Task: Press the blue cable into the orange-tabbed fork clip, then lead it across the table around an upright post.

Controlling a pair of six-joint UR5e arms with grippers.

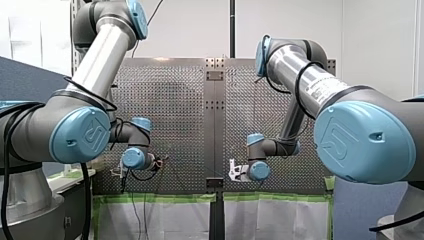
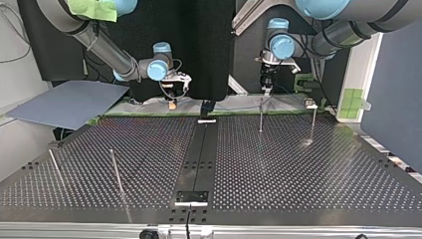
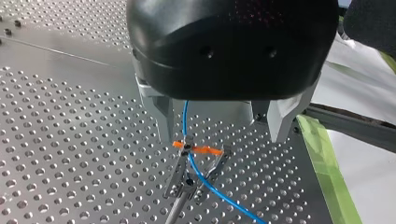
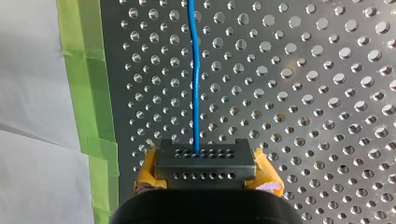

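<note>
Green tape (image 4: pixel 84 93) lines the bench (image 2: pixel 298 169) edge just beside my right gripper (image 4: pixel 205 161). Its yellow-padded fingers are closed on a dark block with holes, from which the blue cable (image 4: pixel 195 93) runs straight ahead over the perforated metal sheet. My left gripper (image 3: pixel 222 136) stands wide open astride the fork clip (image 3: pixel 194 170), gripping nothing. The cable passes through the clip at its orange tab (image 3: pixel 205 150). Both grippers work near the bench edge farthest from the top view's camera. The broad perforated plate lies open apart from a few thin metal posts (image 2: pixel 260 112).
</note>
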